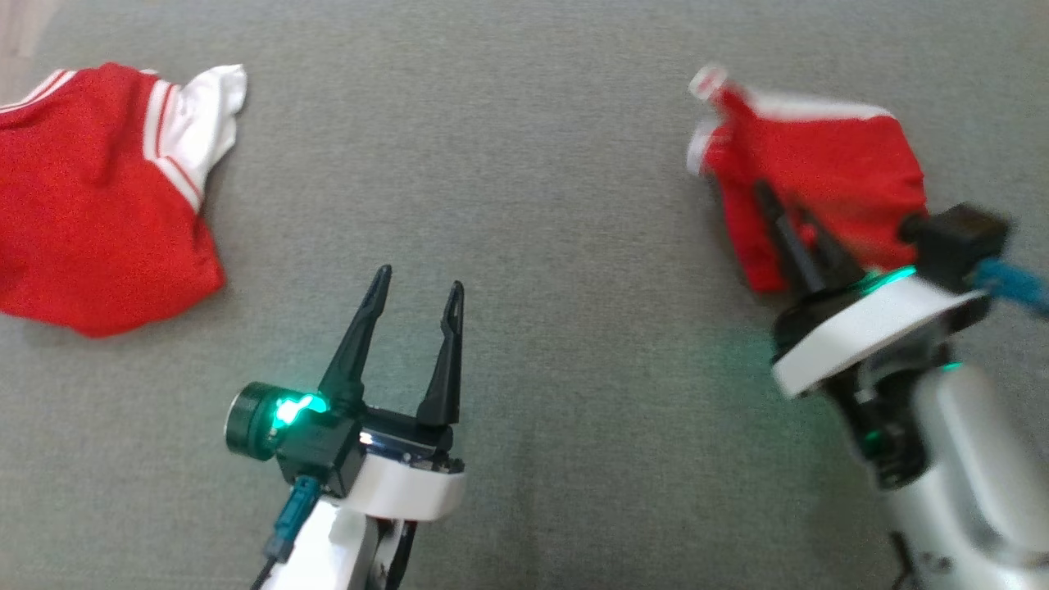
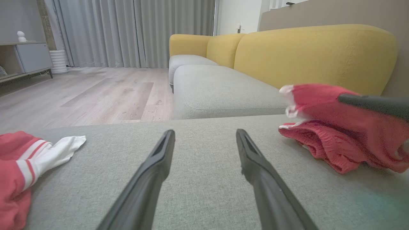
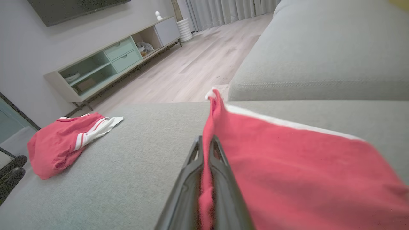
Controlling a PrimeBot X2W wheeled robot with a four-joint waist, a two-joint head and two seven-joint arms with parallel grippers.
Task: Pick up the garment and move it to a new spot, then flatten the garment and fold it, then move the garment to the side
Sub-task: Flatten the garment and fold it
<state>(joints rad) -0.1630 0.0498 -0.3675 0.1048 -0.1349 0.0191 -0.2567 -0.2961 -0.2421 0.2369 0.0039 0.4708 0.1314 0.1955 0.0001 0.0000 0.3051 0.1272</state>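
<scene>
A red garment (image 1: 828, 164) with white trim lies bunched at the far right of the grey cushion (image 1: 541, 180). My right gripper (image 1: 783, 205) is shut on its near edge, lifting part of the cloth. In the right wrist view the two fingers press together with a fold of the garment (image 3: 287, 166) pinched at the right gripper (image 3: 206, 142). My left gripper (image 1: 420, 279) hovers open over bare cushion at the lower middle, holding nothing. The left wrist view shows the left gripper (image 2: 205, 132) with spread fingers and the lifted garment (image 2: 332, 134) to its right.
A second red garment (image 1: 90, 205) with a white sleeve lies at the cushion's left side, also seen as the second garment (image 3: 60, 142) from the right wrist. A yellow sofa back (image 2: 313, 54) stands beyond. Wooden floor (image 2: 96, 92) and a low cabinet (image 3: 108, 64) lie past the cushion edge.
</scene>
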